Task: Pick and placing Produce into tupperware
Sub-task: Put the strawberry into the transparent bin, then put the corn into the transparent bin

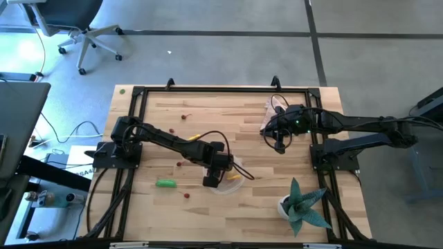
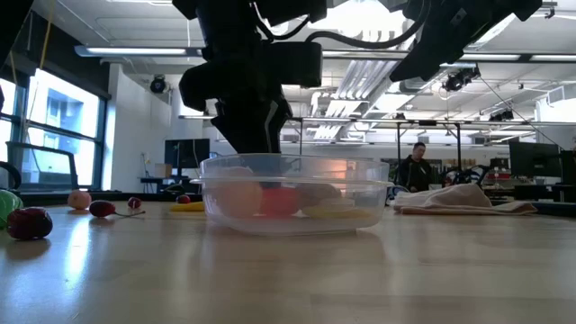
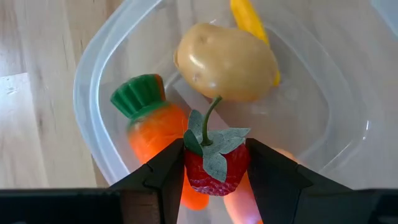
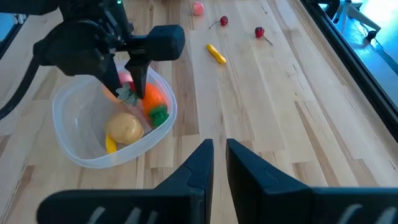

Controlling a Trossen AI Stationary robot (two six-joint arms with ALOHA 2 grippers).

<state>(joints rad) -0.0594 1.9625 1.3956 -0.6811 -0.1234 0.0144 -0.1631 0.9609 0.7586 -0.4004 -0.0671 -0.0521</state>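
Tupperware: the clear tupperware [image 1: 232,178] sits on the wooden table [image 1: 228,131], lower centre of the high view, right under the left arm's tip; in the low view [image 2: 292,193] it fills the middle of the frame.
Inside it: an orange carrot [image 3: 152,134] with a green top, a tan potato [image 3: 227,60] and a yellow stick [image 3: 249,18] lying against the far wall, all close together.
Strawberry: a red strawberry [image 3: 214,165] with green leaves and stem is held just above the carrot, over the container's open top.
Left gripper: the left gripper [image 3: 214,168] hangs over the container, its two dark fingers pinching the strawberry from either side; the right wrist view shows it [image 4: 134,84] from farther off, pointing down into the container.
Loose produce: a green pod [image 1: 165,183] lies lower left of the container; a yellow piece [image 4: 216,53] lies apart on the boards; small red cherries [image 4: 224,21] are scattered near it, and a pink ball [image 4: 198,8] sits at the upper edge of the right wrist view.
Right gripper: the right gripper [image 4: 217,163] waits at the upper right of the high view [image 1: 279,142], well apart from the container, fingers nearly pressed together with only a thin slit between and nothing held.
Further out: a teal spiky plant [image 1: 304,204] in a white pot stands at lower right of the high view; a pale cloth [image 2: 459,198] lies right of the container in the low view; a person [image 2: 416,166] stands far back in the room.
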